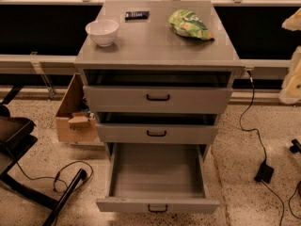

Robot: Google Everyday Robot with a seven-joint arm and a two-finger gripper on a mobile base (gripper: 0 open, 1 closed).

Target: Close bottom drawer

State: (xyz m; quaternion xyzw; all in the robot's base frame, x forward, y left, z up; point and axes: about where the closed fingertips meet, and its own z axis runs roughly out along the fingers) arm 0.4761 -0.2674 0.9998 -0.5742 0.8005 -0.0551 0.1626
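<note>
The bottom drawer (157, 173) of the grey cabinet (158, 51) is pulled far out toward me. Its plain grey inside is empty, and its small black handle (157, 208) sits at the centre of its front panel, near the lower edge of the view. The two upper drawers, the top one (157, 98) and the middle one (156, 133), each stand slightly out from the cabinet. The open right gripper is partly in view at the right edge.
On the cabinet top sit a white bowl (102, 31), a black remote (137, 15) and a green bag (190, 25). An open cardboard box (75, 112) stands on the floor at the left. A black frame (28, 173) with cables lies at the lower left. A cable with a power adapter (264, 172) runs at the right.
</note>
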